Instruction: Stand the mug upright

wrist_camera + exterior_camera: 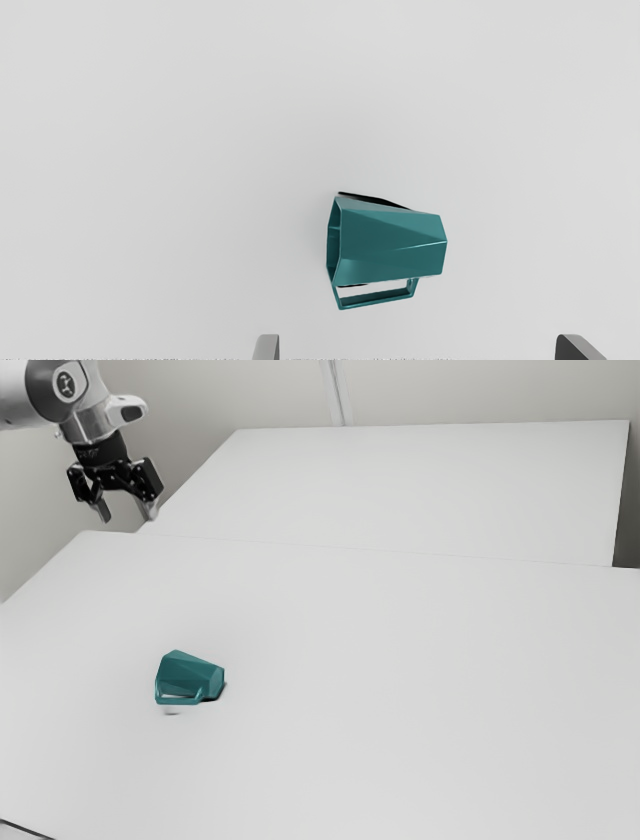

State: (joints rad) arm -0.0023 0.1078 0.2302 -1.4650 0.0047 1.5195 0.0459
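Note:
The black gripper (126, 515) hangs high above the table's far left area in the exterior view, well away from the mug. A teal faceted mug (188, 676) lies on its side on the table, toward the exterior view's left. In the wrist view the mug (390, 245) shows its open mouth at one end and its narrower base at the other, with the handle out to the side nearer the fingertips. There the gripper (417, 347) is open, its two fingers wide apart with nothing between them.
The white table (400, 690) spreads beneath the arm. Behind it in the exterior view stands another white surface (420, 490), with pale walls beyond. A thin dark line (25, 829) crosses the near left corner.

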